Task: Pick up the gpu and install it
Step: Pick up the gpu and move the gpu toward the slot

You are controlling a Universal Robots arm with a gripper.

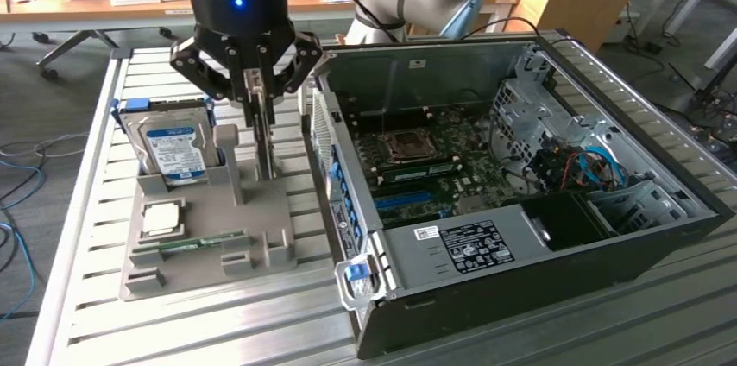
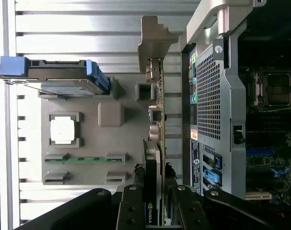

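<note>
Hand (image 1: 262,100) clamped on the gpu (image 1: 268,146), which stands upright in the grey holder (image 1: 202,254) on the table, to the exterior view's left of the open computer case (image 1: 484,254). Grasp looks made; the whole install is left.

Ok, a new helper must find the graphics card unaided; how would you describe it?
Find the open computer case; beside it, on the exterior view's left, lies a grey parts tray. The graphics card stands on edge at the tray's side nearest the case, under the gripper. Unlike the labelled hard drive, it is thin, with a silver bracket.
</note>
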